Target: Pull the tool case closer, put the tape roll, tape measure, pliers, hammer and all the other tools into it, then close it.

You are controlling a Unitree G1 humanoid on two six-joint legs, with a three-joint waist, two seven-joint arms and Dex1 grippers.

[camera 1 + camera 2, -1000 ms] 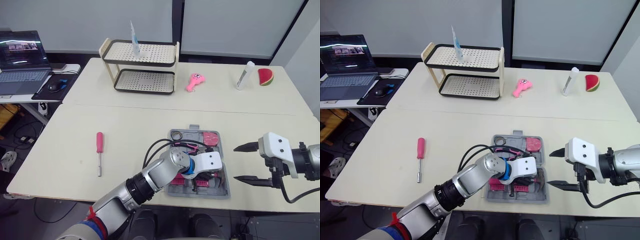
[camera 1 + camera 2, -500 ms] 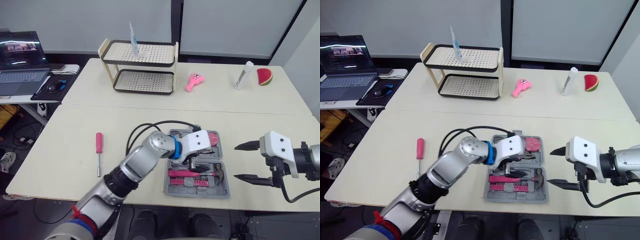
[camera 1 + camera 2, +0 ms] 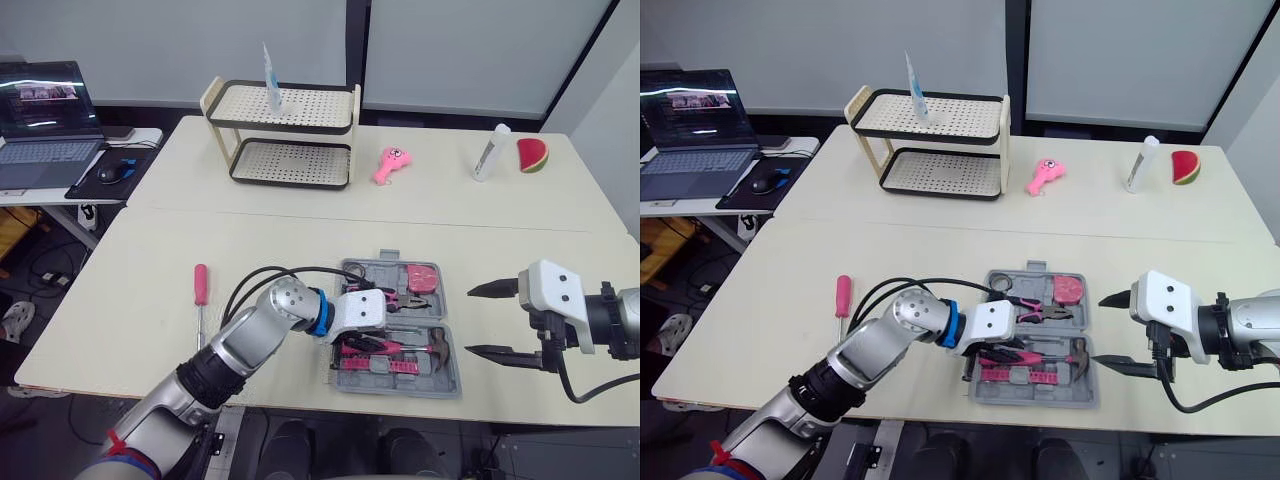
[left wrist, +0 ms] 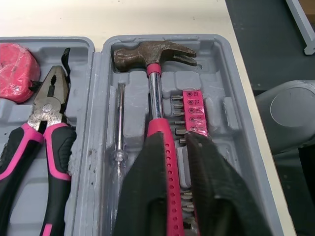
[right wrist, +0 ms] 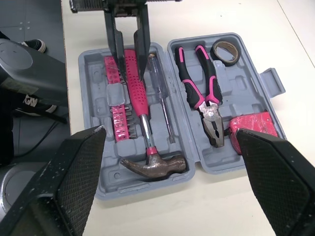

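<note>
The grey tool case point(image 3: 452, 385) lies open near the table's front edge. In it are the hammer point(image 4: 153, 83), pink-handled pliers point(image 4: 48, 113), a tape roll point(image 5: 222, 49), a red tape measure point(image 3: 422, 277), a clear screwdriver point(image 4: 119, 123) and a strip of bits point(image 4: 193, 110). My left gripper point(image 4: 175, 136) is over the near half's left side. Its fingers are closed on the hammer's pink handle, which rests in its slot. My right gripper point(image 3: 469, 321) hangs open just right of the case, holding nothing. A pink screwdriver point(image 3: 200, 290) lies on the table left of the case.
At the back stand a two-tier perforated rack point(image 3: 290, 130), a pink toy point(image 3: 388, 165), a white tube point(image 3: 490, 152) and a watermelon slice point(image 3: 532, 155). A laptop point(image 3: 40, 120) sits on a side desk to the left.
My left gripper swung from the case's right front, across its far half, to the left front, onto the hammer's handle. The right gripper has stayed put.
</note>
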